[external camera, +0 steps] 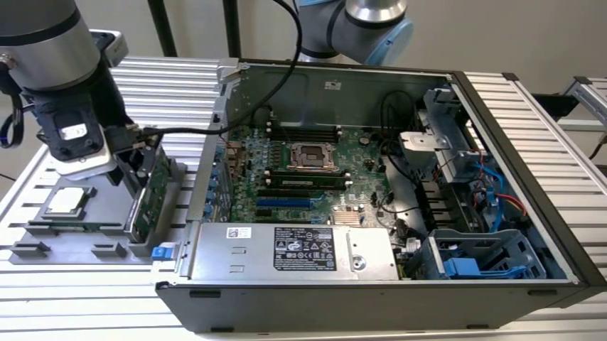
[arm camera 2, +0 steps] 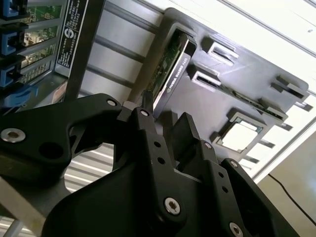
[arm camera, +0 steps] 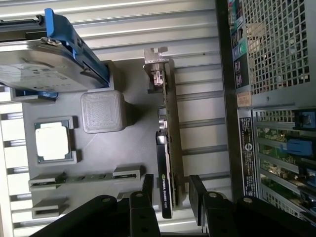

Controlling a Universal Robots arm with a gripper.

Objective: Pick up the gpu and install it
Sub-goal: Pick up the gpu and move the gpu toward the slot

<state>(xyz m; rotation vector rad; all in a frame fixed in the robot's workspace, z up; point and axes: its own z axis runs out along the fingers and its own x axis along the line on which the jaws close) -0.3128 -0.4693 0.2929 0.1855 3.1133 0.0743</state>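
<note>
The gpu (external camera: 147, 195) stands on edge in a slot of the grey holder tray (external camera: 67, 245), at the exterior view's left, beside the open computer case (external camera: 332, 92). Both wrist views show the gpu (arm camera: 169, 148) (arm camera 2: 170, 64) edge-on, with its silver end bracket (arm camera: 156, 61) at the far end in the first. My gripper (external camera: 138, 160) is lowered over the near end of the card. It is open, and its black fingers (arm camera: 148, 190) straddle the card with a small gap on each side. The gripper (arm camera: 173, 195) (arm camera 2: 160, 116) holds nothing.
A square silver CPU chip (external camera: 65, 201) (arm camera: 52, 141) lies in the tray beside the card. A silver hard drive in a blue frame (arm camera: 39, 64) sits at the tray's end. The case wall (external camera: 210, 177) rises close alongside the gpu. Inside lie the motherboard (external camera: 303, 170) and power supply (external camera: 294, 252).
</note>
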